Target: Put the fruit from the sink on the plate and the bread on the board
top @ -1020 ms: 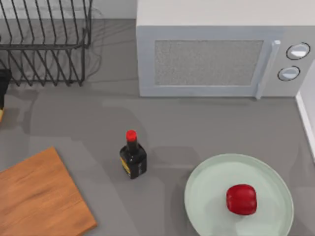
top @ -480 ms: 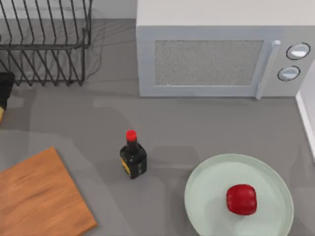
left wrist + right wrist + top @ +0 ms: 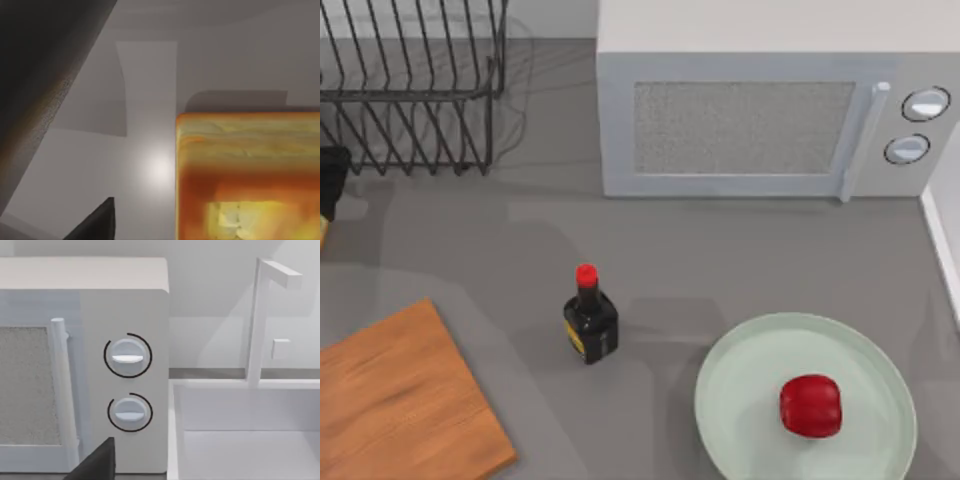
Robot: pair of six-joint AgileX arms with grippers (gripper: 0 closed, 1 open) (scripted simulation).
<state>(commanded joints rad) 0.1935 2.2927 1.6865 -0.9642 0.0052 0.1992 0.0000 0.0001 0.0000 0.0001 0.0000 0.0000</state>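
A: Top view status: the fruit (image 3: 811, 405) rests on the plate (image 3: 740, 360) at lower right. The board (image 3: 400, 400) at lower left is bare. The left gripper (image 3: 330, 180) is cut off at the left edge, above the board.

B: Bread location?

A: Left wrist view: the bread (image 3: 247, 175) sits close under the camera, beside a dark finger (image 3: 92, 222). Whether the fingers clamp it cannot be determined. The board lies toward the frame bottom from that gripper; the left arm is nearer.

B: Right arm?

A: Parked facing the microwave (image 3: 85, 365) and sink (image 3: 250, 440); finger spacing indeterminate.
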